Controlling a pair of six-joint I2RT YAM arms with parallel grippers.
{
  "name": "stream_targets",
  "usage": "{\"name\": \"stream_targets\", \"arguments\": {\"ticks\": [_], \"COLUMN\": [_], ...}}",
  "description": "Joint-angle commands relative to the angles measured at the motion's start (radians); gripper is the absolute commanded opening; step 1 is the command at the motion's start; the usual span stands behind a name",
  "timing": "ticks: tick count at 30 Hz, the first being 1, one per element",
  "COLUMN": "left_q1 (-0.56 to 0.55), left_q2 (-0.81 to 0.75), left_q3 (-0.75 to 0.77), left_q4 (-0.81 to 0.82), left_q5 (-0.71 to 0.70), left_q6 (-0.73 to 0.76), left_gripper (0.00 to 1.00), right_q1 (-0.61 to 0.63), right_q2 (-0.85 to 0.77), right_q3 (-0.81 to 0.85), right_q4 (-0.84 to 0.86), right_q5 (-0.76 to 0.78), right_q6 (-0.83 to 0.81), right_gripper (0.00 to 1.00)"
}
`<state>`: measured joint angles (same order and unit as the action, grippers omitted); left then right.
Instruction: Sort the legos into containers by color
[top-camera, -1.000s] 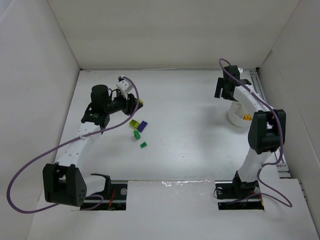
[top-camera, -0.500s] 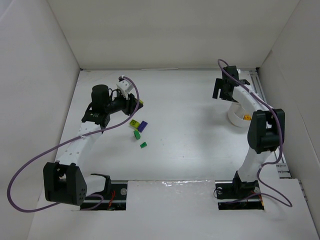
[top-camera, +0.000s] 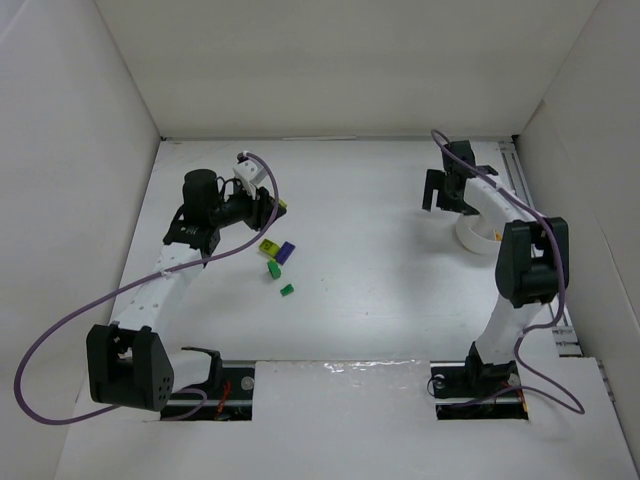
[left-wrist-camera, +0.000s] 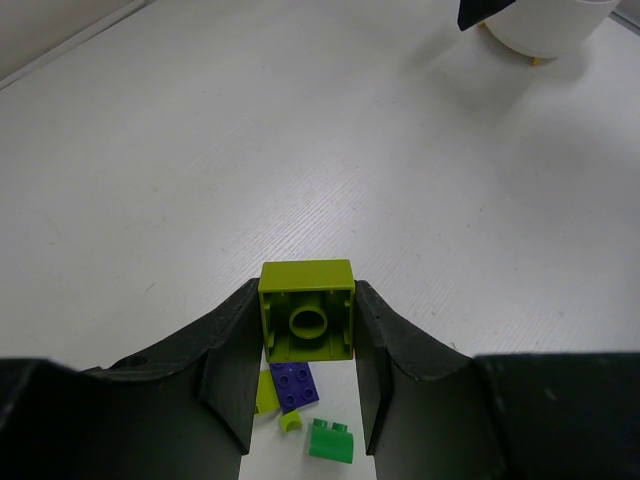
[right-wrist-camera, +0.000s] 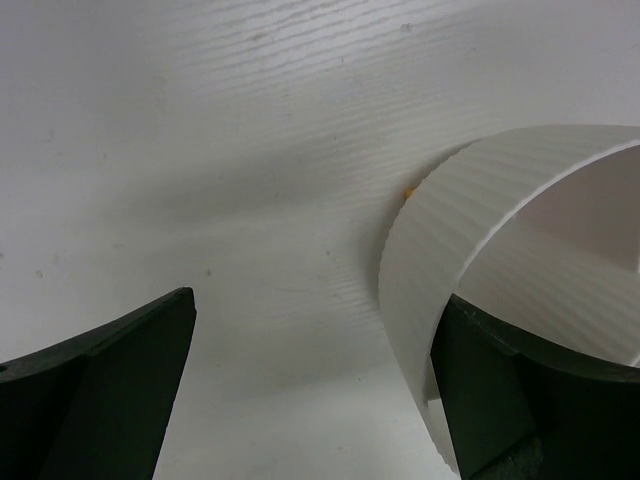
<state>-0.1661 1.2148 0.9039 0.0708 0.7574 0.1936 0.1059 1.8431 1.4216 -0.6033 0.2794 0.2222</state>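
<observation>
Desk, white, walled on three sides

Loose bricks, left of centre, near to far:
- small green piece, alone, nearest the arm bases
- dark green brick, beyond it
- small lime bit, just beyond it
- purple brick, studs up, with a lime piece touching or just beside its left edge; cannot tell which

In the left wrist view all but the small green piece lie on the desk beneath the raised left fingers.

Left fingers are clenched on a square lime brick. One finger presses each side, the hollow underside with its round tube faces the camera, and the brick is held off the desk. From above, this grip sits just beyond the loose cluster.

Bowl stands on the right side, well apart from the bricks. It is white, with a ribbed outer wall and a divider visible inside. A tiny orange speck sits at the foot of the wall, too small to identify.

Right fingers are spread wide and hold nothing. One is over bare desk; the other overlaps the bowl's rim. From above, they hang at the bowl's far-left edge
</observation>
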Motion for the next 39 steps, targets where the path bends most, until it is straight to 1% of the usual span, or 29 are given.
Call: {"name": "stream_targets", "arguments": {"ticks": [1,6,14,20,25,39], "left_q1": [0.002,0.002,0.002,0.002,0.002,0.002], "left_q2": [-0.017,-0.017,-0.017,-0.017,-0.017,-0.017], "left_q3": [0.015,0.006,0.006,0.006,0.006,0.006], "left_q4": [0.034,0.043,0.043,0.052,0.052,0.061], "left_q5": [0.013,0.013,0.022,0.022,0.031,0.031], "left_q6": [0.009,0.009,0.009,0.0,0.0,-0.019], "left_gripper": [0.0,0.0,0.0,0.0,0.0,0.0], "right_q1": [0.008,0.008,-0.07,-0.126,-0.155,-0.164], "right_q2": [-0.068,-0.117,-0.171,-0.171,-0.205,-0.326], "right_q3": [-0.015,-0.036,-0.065,-0.084,-0.105,-0.154], "right_q4": [-0.029,-0.062,-0.115,-0.135,-0.153,-0.204], "right_q5": [-0.064,-0.137,-0.268,-0.281,-0.292,-0.413], "right_q6": [-0.052,-0.161,-0.308,-0.391,-0.444,-0.589], "right_gripper": [0.99,0.99,0.99,0.99,0.99,0.99]}}
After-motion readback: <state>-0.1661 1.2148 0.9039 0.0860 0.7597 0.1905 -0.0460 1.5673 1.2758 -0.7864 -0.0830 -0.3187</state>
